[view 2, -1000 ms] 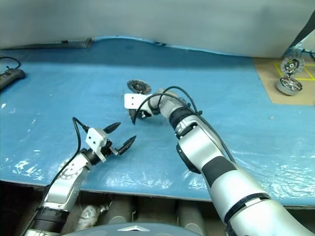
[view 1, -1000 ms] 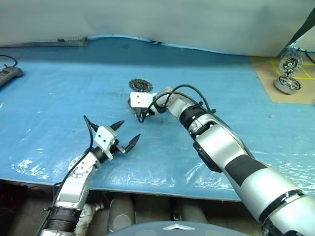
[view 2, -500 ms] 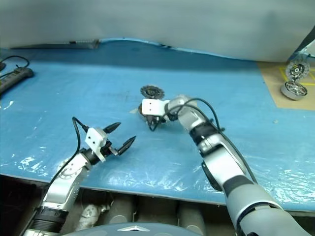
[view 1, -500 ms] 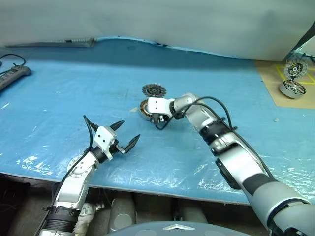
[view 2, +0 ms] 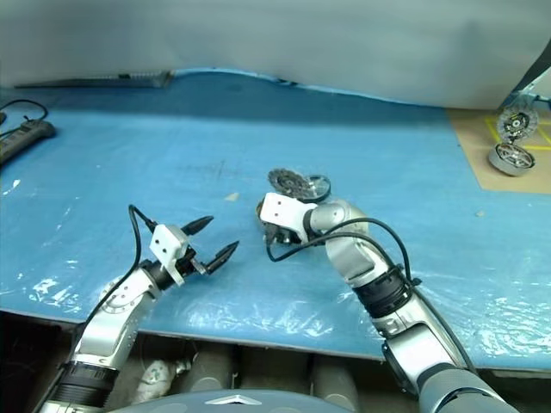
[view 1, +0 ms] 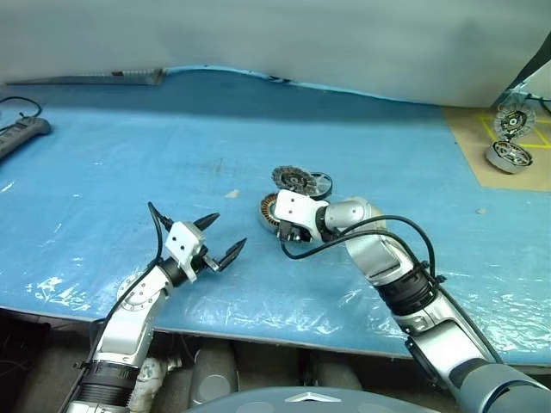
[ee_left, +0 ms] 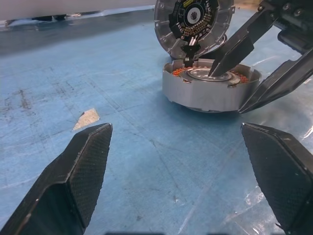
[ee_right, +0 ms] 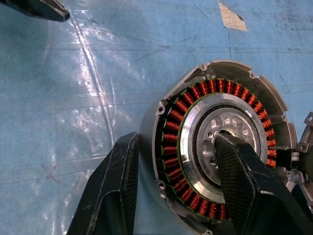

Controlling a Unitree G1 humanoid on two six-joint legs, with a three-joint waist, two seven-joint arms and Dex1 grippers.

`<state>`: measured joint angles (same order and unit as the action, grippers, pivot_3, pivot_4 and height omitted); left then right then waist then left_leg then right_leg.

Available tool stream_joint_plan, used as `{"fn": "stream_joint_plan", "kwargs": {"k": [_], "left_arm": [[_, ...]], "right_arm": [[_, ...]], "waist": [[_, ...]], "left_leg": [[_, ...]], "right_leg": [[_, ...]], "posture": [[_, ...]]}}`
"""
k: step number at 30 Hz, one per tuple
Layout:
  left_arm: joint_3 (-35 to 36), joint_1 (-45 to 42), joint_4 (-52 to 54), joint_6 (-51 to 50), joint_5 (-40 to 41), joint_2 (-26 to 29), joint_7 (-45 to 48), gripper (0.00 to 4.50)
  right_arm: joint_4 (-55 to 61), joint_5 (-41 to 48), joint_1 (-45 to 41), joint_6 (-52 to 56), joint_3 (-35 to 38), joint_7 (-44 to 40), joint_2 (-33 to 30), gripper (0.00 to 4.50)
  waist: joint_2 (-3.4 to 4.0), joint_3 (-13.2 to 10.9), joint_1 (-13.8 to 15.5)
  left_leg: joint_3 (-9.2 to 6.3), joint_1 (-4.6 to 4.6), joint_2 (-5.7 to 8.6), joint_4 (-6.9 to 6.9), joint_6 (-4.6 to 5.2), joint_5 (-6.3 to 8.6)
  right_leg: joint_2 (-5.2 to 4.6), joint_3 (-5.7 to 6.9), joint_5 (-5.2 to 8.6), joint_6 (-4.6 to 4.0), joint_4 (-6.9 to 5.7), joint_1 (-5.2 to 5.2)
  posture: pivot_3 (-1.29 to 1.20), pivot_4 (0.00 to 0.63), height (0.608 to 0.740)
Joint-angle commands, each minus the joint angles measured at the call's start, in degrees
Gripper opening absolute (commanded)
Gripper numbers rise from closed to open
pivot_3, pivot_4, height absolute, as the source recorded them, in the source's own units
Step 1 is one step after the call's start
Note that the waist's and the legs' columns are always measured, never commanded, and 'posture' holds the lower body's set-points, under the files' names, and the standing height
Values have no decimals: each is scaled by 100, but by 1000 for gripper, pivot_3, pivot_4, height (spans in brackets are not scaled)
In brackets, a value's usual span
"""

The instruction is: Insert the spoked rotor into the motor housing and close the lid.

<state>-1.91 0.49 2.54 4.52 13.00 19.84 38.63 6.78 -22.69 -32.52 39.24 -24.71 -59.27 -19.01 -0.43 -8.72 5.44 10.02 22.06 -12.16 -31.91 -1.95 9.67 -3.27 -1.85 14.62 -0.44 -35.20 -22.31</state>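
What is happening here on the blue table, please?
The right gripper is at the motor housing on the blue table, one finger over the silver centre inside the copper windings and one outside the wall. The lid stands open behind it. The left gripper hovers open to one side, holding nothing.

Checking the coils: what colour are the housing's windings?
Copper-orange windings ring the housing; clearest in the right wrist view.

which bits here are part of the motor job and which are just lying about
Job: motor housing, its open lid, spoked rotor, right gripper.
Lying about: paper scrap, power strip, second motor on the brown board.
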Motion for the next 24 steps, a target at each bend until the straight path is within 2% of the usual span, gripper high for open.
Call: {"fn": "stream_joint_plan", "kwargs": {"k": [1, 9, 16, 24], "left_arm": [[25, -62, 16, 138, 61, 1, 65, 4500], [32, -120, -113, 206, 52, -8, 122, 4500], [38, -129, -66, 169, 53, 16, 145, 4500], [44, -146, -29, 132, 104, 73, 241, 4500]], "right_arm": [[178, 203, 153, 397, -153, -120, -161, 1971], [612, 672, 262, 478, -247, -181, -454, 1971], [962, 1195, 86, 603, -64, -306, -706, 4338], [1684, 2015, -129, 1232, 430, -544, -1267, 4338]], "waist": [[0, 0, -1], [0, 0, -15], [1, -6, -14], [2, -10, -12]], "left_leg": [[0, 0, 0, 3, 0, 0], [-1, 0, 2, 11, -2, 0], [0, 4, 2, 11, -3, 0], [-1, 6, 9, 11, -3, 0]], "right_leg": [[0, 0, 0, 0, 0, -2], [0, 0, 0, 1, 1, -5], [-1, -2, -1, 1, 1, -10], [1, -2, -2, 2, 0, -12]], "posture": [[0, 150, 740], [0, 150, 740], [0, 150, 740], [0, 150, 740]]}}
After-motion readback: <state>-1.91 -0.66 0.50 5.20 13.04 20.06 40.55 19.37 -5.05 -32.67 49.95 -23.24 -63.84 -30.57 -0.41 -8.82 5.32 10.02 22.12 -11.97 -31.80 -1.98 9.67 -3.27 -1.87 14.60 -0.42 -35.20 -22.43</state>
